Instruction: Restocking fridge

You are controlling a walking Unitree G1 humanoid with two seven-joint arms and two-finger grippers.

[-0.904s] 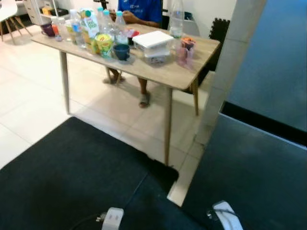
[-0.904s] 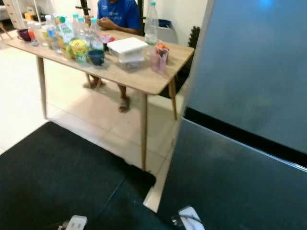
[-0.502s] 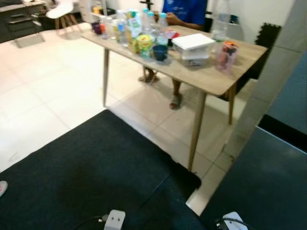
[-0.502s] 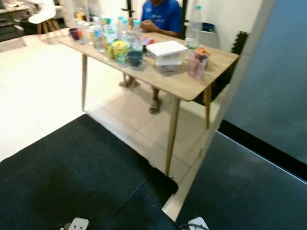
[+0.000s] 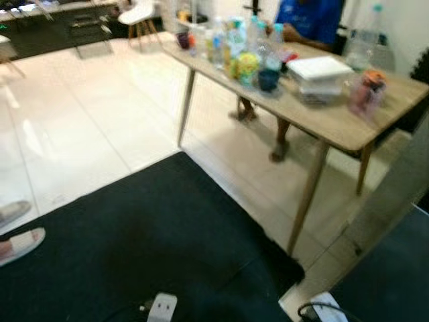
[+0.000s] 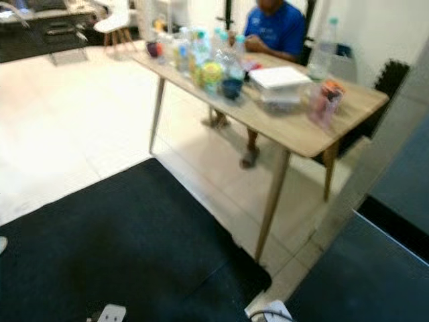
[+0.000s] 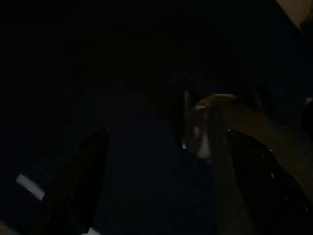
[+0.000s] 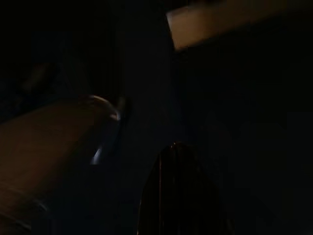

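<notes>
A wooden table point(image 5: 335, 127) stands ahead on the right, beyond a black mat point(image 5: 154, 255). On it are several bottles point(image 5: 221, 40), a yellow cup point(image 5: 247, 66), a dark blue bowl point(image 5: 269, 79), a white-lidded container point(image 5: 320, 70), a pink cup point(image 5: 367, 94) and a tall water bottle point(image 5: 362, 37). The fridge's dark front point(image 5: 395, 282) fills the lower right corner. Both arms hang low over the mat. In the dark left wrist view my left gripper point(image 7: 166, 196) is open, holding nothing. In the right wrist view, one black finger point(image 8: 181, 196) of my right gripper can be made out.
A person in a blue shirt point(image 5: 308, 17) sits behind the table. Another person's sandalled foot point(image 5: 17, 245) rests at the mat's left edge. A white chair point(image 5: 141, 13) and dark furniture point(image 5: 80, 27) stand at the far end of the pale tiled floor point(image 5: 87, 121).
The whole picture has shifted: the camera turned left, so the table now sits further right and most of the fridge has left the view. The sandalled foot has come into view.
</notes>
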